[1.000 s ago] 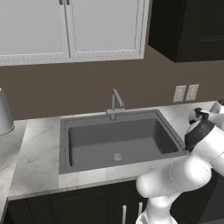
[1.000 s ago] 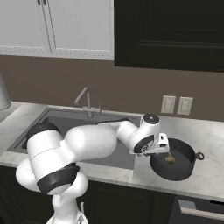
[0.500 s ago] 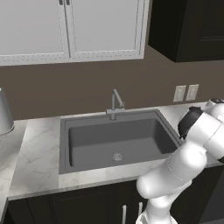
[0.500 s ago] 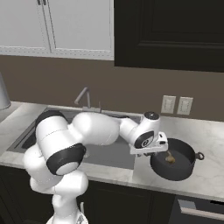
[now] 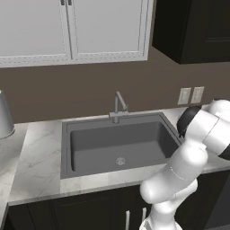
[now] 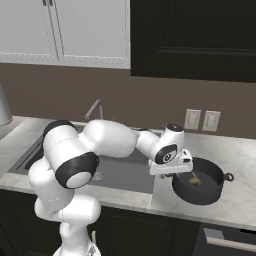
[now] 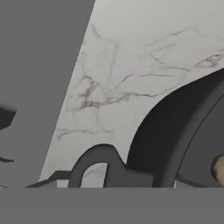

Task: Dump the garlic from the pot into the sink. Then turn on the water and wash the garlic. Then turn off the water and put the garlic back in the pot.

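The gripper (jaw state cannot be told) hovers at the pot rim; it should clamp the near loop handle squarely before tipping toward the sink.

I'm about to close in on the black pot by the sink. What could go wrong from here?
1. The round black pot sits near the counter's front edge; a nudge from the hand could push it off.
2. The tiny tan garlic lies loose inside; a jerky lift or tilt could drop it onto the marble counter rather than into the dark grey sink.
3. The hand view shows the pot's loop handle close below; a misaligned grasp may slip.
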{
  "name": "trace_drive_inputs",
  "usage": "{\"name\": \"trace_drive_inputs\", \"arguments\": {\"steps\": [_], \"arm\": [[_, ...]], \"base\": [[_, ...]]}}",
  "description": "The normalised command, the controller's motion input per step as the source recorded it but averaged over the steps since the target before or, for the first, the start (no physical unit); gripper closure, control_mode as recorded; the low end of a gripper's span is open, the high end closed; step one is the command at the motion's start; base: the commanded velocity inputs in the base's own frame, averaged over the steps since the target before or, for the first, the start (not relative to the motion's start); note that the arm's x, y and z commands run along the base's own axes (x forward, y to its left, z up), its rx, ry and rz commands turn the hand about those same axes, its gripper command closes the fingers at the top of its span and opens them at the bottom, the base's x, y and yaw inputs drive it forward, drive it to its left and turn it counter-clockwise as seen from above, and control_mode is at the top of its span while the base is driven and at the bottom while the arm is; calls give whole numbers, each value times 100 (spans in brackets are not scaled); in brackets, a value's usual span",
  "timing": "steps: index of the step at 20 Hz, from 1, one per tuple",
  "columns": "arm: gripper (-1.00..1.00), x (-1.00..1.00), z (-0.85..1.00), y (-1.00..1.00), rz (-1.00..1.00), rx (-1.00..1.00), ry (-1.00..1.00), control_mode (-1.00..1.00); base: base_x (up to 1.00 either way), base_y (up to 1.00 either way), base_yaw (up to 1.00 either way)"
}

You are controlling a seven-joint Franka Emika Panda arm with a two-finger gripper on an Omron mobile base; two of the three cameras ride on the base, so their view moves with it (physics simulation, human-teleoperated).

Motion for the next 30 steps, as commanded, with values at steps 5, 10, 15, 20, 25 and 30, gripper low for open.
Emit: {"name": "trace_drive_inputs", "arguments": {"steps": [5,10,15,20,25,30], "arm": [[100,-28,66,27,0,9,-1,-100],[100,-38,100,65,0,8,-14,-100],[100,-13,100,86,0,4,-15,-100],[100,-7,92,93,0,1,-7,-100],[100,-23,65,96,0,0,-2,-100],[100,-40,40,96,0,3,0,-100]], "base": [[0,0,0],[0,0,0],[0,0,0],[0,0,0],[0,0,0],[0,0,0]]}}
